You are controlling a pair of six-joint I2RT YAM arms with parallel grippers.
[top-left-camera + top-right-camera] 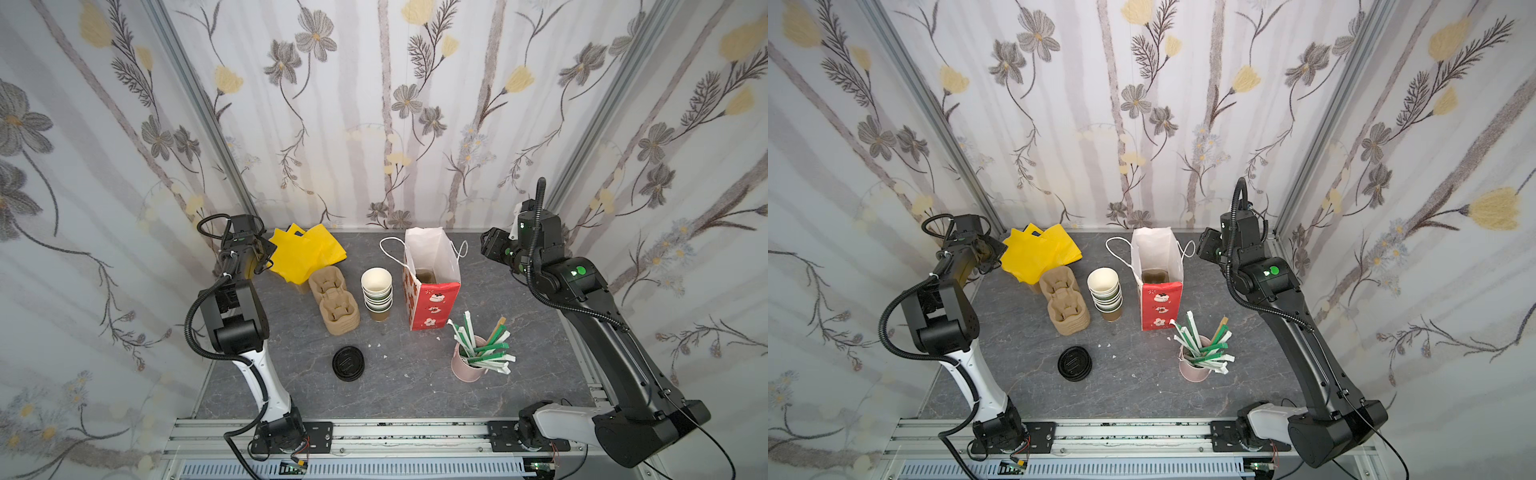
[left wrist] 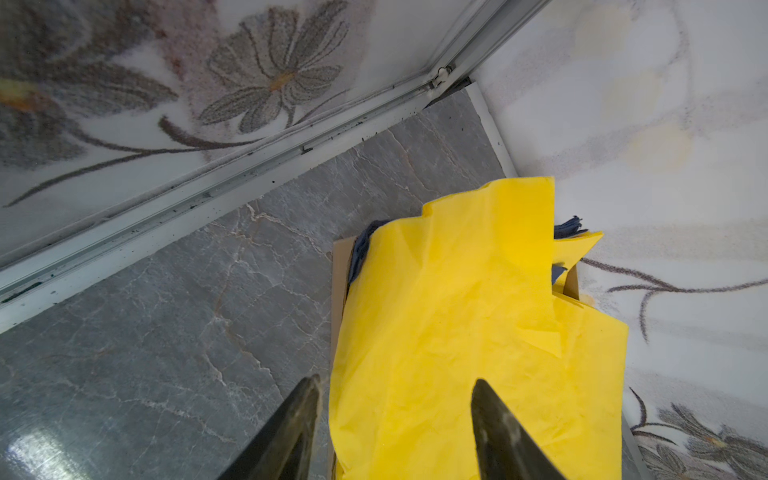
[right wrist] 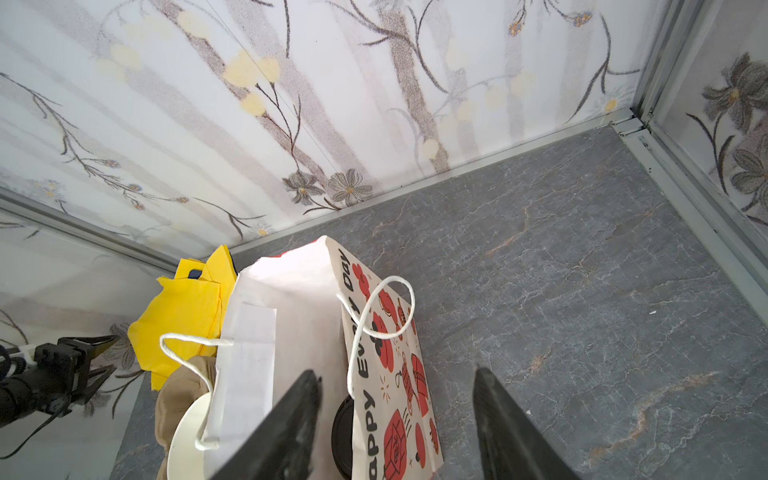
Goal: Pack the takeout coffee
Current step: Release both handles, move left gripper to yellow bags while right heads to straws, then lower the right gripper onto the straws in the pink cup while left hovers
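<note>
1. Over crumpled yellow tissue paper (image 2: pixel 457 311), the left gripper (image 2: pixel 397 378) hovers released: its two dark fingers stand apart with nothing gripped between them.
2. Under that paper, just ahead of the fingers, a brown cardboard edge (image 2: pixel 338 291) and a bit of blue material peek out. Beside one finger lies the grey marbled tabletop (image 2: pixel 166 332), which runs to the corner of the floral walls.
3. The right gripper (image 3: pixel 397 370) is also released, its fingers spread and empty above bare tabletop.
4. Just beside one of its fingers stands an upright white paper bag with red print (image 3: pixel 291 291) and white cord handles, its mouth open.
5. The takeout coffee (image 3: pixel 341 432) sits inside that bag, close to the same finger. Only its round black lid shows in the right wrist view.
6. Past the bag, farther from the right gripper, are:
   - a nested stack of lidless paper cups (image 1: pixel 377 291)
   - moulded brown pulp cup carriers (image 1: pixel 334 301)
   - a pile of loose black lids (image 1: pixel 348 363)
   - a pink cup of green-and-white wrapped sticks (image 1: pixel 469 365), on the bag's near side
</note>
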